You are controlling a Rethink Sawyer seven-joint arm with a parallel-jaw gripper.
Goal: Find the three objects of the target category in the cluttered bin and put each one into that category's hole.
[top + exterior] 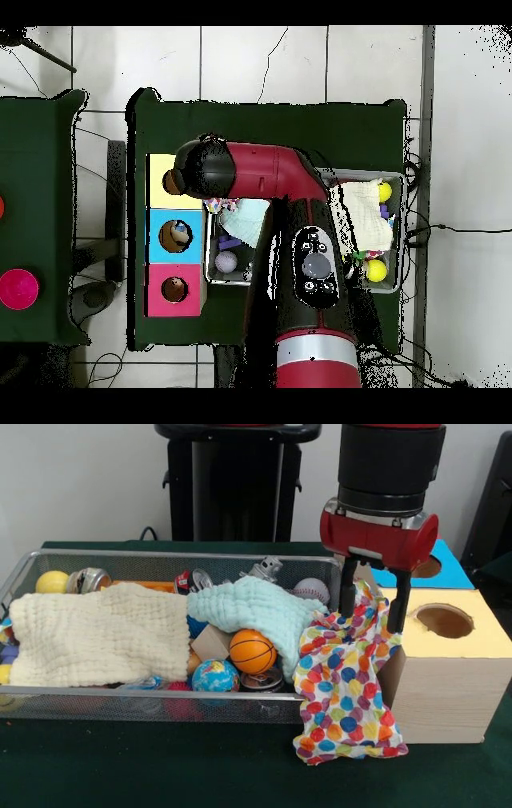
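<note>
Draped over the bin's near corner, the white cloth with many-coloured dots (pixel 346 688) hangs down the outside almost to the green table (pixel 160 768), and its upper fold reaches up between the two black fingers of my claw (pixel 373 610). They stand fairly wide, one either side of that fold; whether they pinch it I cannot tell, though it seems slack there.

I judge the step in hand to be clearing this cloth away so the clutter beneath can be searched. To do it well I should take a firm hold on the fold, lift straight up until the hanging tail clears the wire-mesh bin (pixel 160 704), and carry it off without dragging it across the pale yellow box top with its round hole (pixel 445 621), since a cloth over the hole would block the drop.

Which category is wanted I cannot say. If it is balls, the orange basketball-patterned ball (pixel 253 651) and the small blue globe ball (pixel 214 675) lie near the bin's front rim, beside my claw towards the bin's middle and lower. A white baseball (pixel 310 590) sits at the far wall, close by my claw, and a yellow ball (pixel 52 582) lies at the far end, well apart. The cream waffle cloth (pixel 96 636) and mint green cloth (pixel 256 612) hide more.
</note>
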